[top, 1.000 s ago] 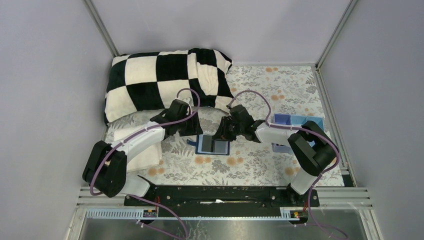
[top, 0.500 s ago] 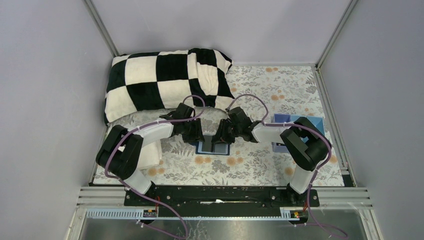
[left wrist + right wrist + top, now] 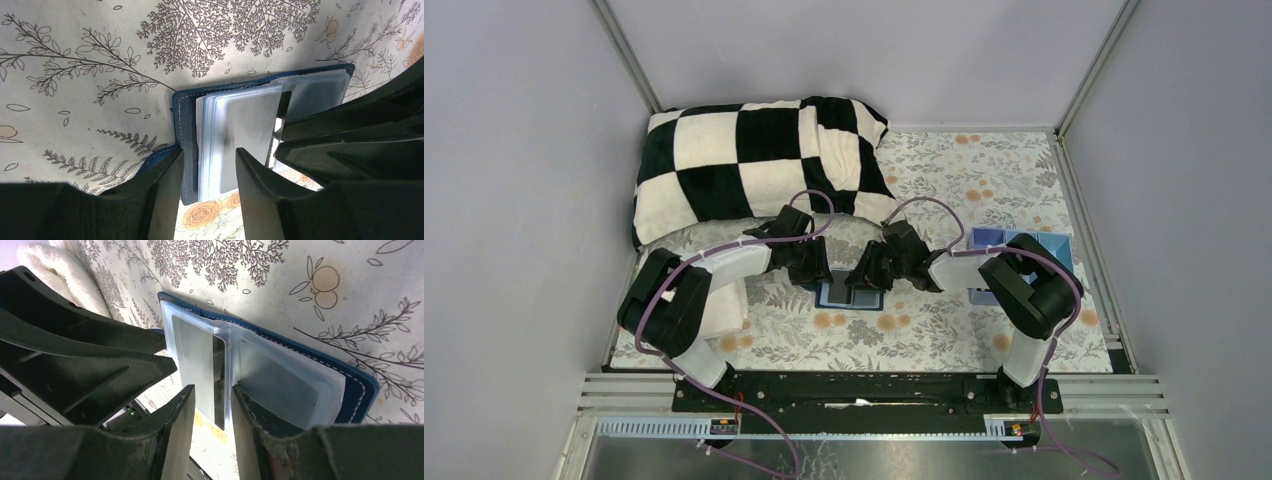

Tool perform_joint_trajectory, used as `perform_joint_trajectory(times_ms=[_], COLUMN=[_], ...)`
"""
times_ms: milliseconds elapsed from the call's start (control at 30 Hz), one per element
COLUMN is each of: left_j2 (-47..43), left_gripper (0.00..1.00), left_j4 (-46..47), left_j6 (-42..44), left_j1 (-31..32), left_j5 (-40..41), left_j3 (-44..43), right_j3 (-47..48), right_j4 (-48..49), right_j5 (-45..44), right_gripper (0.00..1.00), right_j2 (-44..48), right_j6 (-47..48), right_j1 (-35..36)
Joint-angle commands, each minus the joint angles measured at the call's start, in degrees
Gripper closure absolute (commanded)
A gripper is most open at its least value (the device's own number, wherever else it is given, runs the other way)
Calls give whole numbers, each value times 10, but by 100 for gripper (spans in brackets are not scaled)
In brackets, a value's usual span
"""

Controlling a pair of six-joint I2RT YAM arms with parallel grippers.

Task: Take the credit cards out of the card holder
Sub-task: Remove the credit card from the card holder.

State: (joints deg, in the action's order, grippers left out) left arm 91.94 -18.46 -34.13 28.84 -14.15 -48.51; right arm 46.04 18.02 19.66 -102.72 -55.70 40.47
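Lowered over the past second, the left pincer [image 3: 209, 152] now sits down on the card holder [image 3: 854, 299]. The right pincer [image 3: 212, 389] has dropped onto it from the other side.

The card holder lies open and flat on the flowered tablecloth [image 3: 924, 330], about midway between the two arm bases, so neither arm is the nearer. Its long axis runs left to right across the table. The fold runs near to far and the clear sleeves face up.

The left pincer stands astride the left end, with the navy cover edge and the stack of sleeves between its jaws. The right pincer stands astride a sleeve by the fold that holds a grey card [image 3: 196, 360].

Both pairs of jaws are partly apart, and I cannot tell whether either is pinching or only resting there. As I judge it, the coming move depends on the right jaws sitting directly over that card while the left pincer keeps the holder from sliding.

Further out, a white towel [image 3: 724, 310] lies to the left and a blue tray [image 3: 999, 240] to the right. A checkered blanket [image 3: 744, 170] is heaped at the back.
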Motion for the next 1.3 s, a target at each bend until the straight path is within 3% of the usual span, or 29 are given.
perform_joint_trajectory(times_ms=[0, 333, 467, 800, 1267], left_j2=[35, 35, 40, 40, 35], left_gripper=[52, 52, 52, 52, 53], left_j4=[-10, -11, -18, -33, -41], left_j6=[6, 5, 6, 8, 15], left_j1=[2, 2, 1, -11, -12], left_j5=[12, 13, -2, 8, 7], left_j3=[14, 17, 11, 11, -5], right_j3=[-30, -68, -81, -106, -37], right_j4=[52, 121, 129, 108, -159], right_j5=[-1, 1, -5, -11, -75], right_gripper=[61, 83, 100, 100, 100], right_j2=[-27, -9, 11, 59, 184], right_j6=[-44, -73, -72, -52, 113], right_j1=[4, -3, -9, -27, -59])
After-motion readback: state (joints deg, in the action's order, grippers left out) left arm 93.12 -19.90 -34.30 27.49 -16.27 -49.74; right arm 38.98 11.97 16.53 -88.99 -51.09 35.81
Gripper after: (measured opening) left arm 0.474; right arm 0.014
